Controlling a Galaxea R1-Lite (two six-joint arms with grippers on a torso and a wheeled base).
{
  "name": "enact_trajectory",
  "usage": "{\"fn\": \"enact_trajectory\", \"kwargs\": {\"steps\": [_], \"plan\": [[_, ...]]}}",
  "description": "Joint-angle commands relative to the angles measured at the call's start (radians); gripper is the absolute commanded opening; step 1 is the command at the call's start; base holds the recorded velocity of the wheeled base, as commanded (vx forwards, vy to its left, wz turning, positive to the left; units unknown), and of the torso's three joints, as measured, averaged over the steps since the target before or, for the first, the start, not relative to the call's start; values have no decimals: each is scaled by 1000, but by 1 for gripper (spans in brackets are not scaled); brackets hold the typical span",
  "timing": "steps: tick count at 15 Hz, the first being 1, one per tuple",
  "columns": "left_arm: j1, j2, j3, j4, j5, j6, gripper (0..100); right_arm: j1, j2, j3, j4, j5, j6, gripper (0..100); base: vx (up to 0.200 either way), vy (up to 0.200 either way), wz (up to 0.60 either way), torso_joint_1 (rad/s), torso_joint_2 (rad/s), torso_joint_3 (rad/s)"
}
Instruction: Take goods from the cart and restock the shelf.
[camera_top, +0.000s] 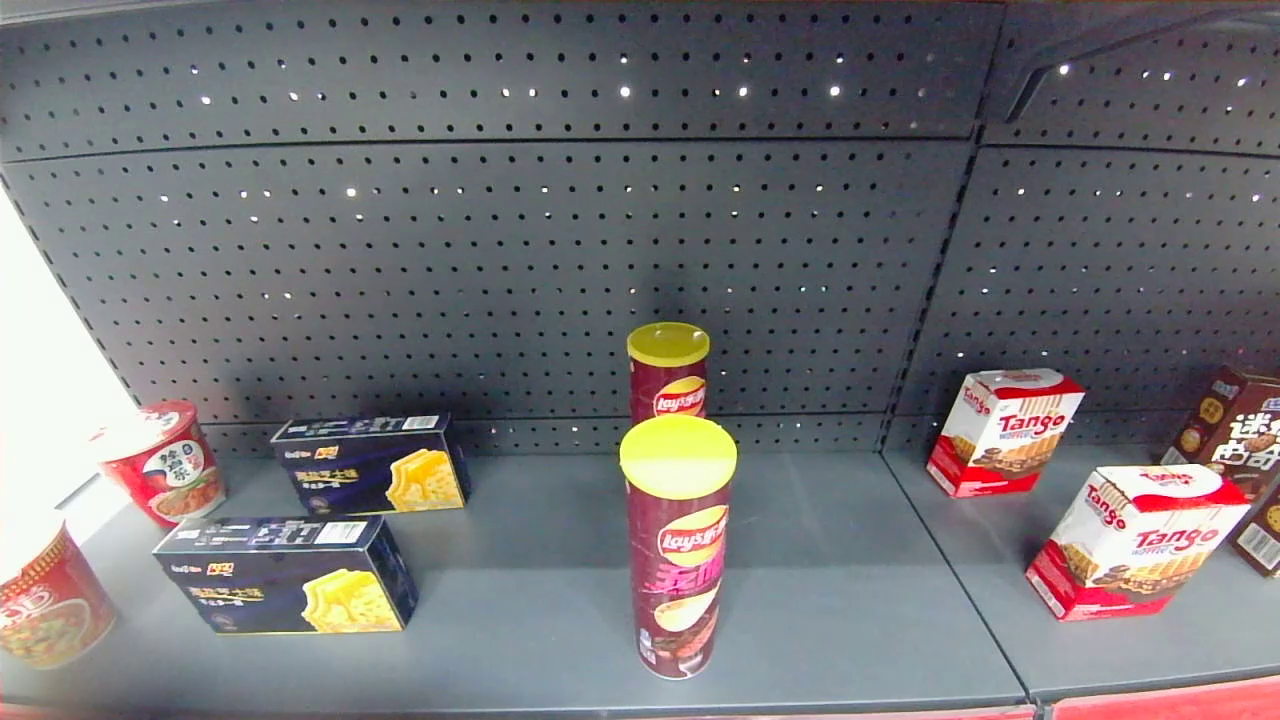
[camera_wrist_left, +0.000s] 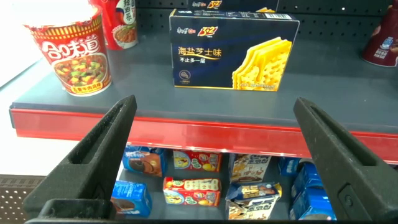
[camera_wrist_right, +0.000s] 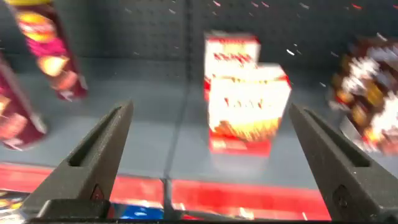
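Note:
On the grey shelf (camera_top: 850, 600) two maroon chip cans with yellow lids stand one behind the other, the front can (camera_top: 678, 545) and the back can (camera_top: 668, 372). Two dark blue cracker boxes (camera_top: 285, 574) (camera_top: 372, 464) lie to their left. My left gripper (camera_wrist_left: 214, 162) hangs open in front of the shelf's red edge (camera_wrist_left: 205, 130), facing a blue cracker box (camera_wrist_left: 233, 51), nothing between its fingers. My right gripper (camera_wrist_right: 211, 162) is open too, empty, facing the red-and-white wafer boxes (camera_wrist_right: 245, 106) with the chip cans (camera_wrist_right: 46, 43) off to one side.
Red noodle cups (camera_top: 165, 462) (camera_top: 40, 595) stand at the shelf's left end, also a noodle cup (camera_wrist_left: 73, 50) near my left gripper. Wafer boxes (camera_top: 1005, 430) (camera_top: 1135, 540) and brown boxes (camera_top: 1235, 430) sit on the right section. A lower shelf holds several snack packs (camera_wrist_left: 193, 186).

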Motion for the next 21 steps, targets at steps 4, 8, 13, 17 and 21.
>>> {"fn": "enact_trajectory", "kwargs": {"steps": [4,8,13,17,21], "plan": [[1,0,0,0,1,0,100,-90,-240,72,266,-35,25,100,0,0,0,0,0,0],[1,0,0,0,1,0,100,-90,-240,72,264,-34,20,100,0,0,0,0,0,0],[1,0,0,0,1,0,100,-90,-240,73,264,-34,20,100,0,0,0,0,0,0],[1,0,0,0,1,0,100,-90,-240,73,264,-34,19,100,0,0,0,0,0,0],[1,0,0,0,2,0,100,-90,-240,73,264,-34,19,100,0,0,0,0,0,0]]}}
